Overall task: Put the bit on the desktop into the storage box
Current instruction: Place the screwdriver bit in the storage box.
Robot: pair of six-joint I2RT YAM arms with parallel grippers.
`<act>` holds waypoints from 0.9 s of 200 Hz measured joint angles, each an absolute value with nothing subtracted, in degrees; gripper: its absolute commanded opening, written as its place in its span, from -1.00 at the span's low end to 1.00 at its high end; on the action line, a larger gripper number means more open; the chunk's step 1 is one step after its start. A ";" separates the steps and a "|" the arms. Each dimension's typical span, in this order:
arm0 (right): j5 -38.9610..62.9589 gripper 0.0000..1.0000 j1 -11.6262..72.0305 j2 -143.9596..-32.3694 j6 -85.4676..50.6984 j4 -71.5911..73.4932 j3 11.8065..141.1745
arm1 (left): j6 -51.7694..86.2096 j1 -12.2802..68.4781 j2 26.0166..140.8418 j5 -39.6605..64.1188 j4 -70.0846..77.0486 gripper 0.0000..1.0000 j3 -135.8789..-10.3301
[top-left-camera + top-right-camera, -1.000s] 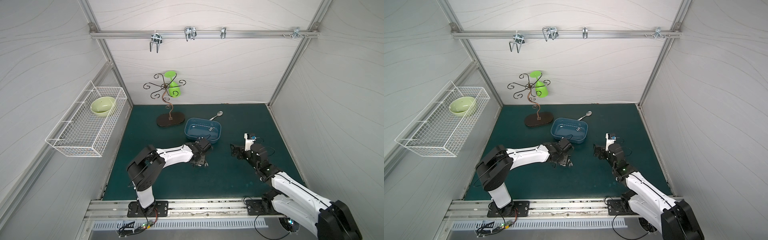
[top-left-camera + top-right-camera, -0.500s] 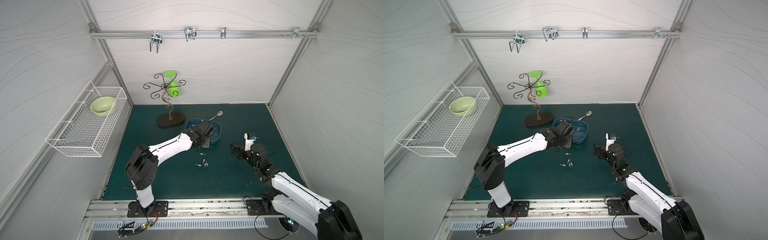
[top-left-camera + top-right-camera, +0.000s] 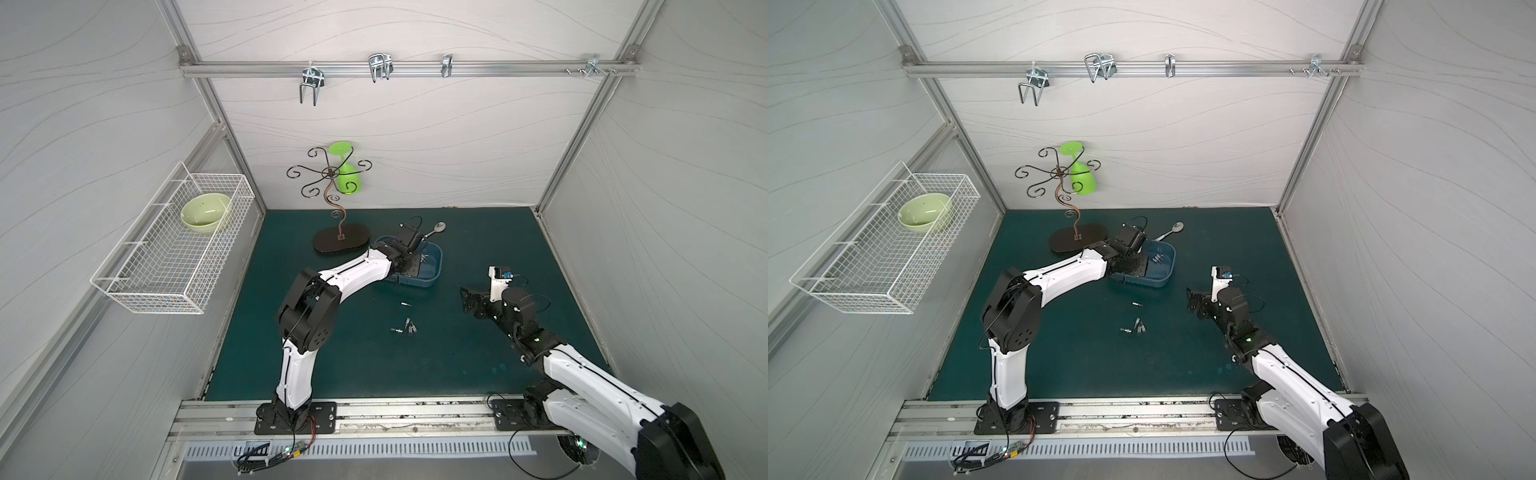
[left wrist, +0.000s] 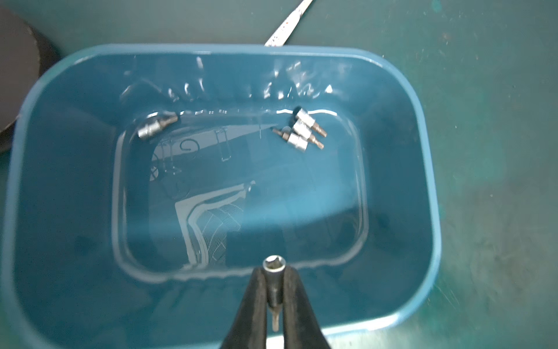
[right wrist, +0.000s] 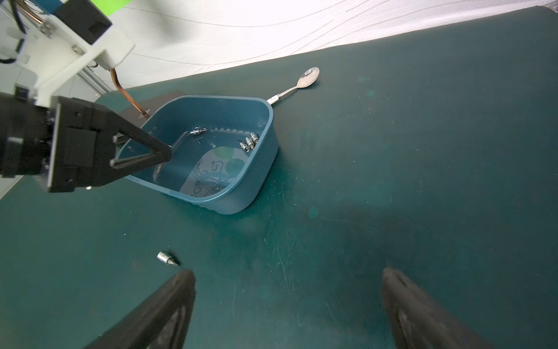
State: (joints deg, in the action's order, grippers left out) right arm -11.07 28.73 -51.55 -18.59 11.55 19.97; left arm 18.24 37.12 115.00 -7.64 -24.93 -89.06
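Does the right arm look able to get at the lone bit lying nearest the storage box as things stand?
Probably yes. The right gripper is open and empty, the lone bit lies on bare desktop close ahead of it, and the left gripper is away over the storage box.

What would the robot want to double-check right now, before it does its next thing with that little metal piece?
1. Jaws of left gripper shut on held bit: ok.
2. Left gripper above the storage box: ok.
3. Drop spot free of the four stored bits: ok.
4. Open right gripper apart from the box: ok.
5. Drop height: cannot tell.
6. Cleared desktop: not ok, loose bits lie there.
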 measured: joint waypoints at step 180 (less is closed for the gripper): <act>-9.13 0.98 28.73 -50.06 -18.50 11.49 19.99 | 18.61 37.63 96.88 -4.40 -22.72 0.45 -71.61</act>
State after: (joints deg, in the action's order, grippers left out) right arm -9.13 28.73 -50.06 -18.50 11.49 19.99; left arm 18.61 37.63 96.88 -4.40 -22.72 -71.61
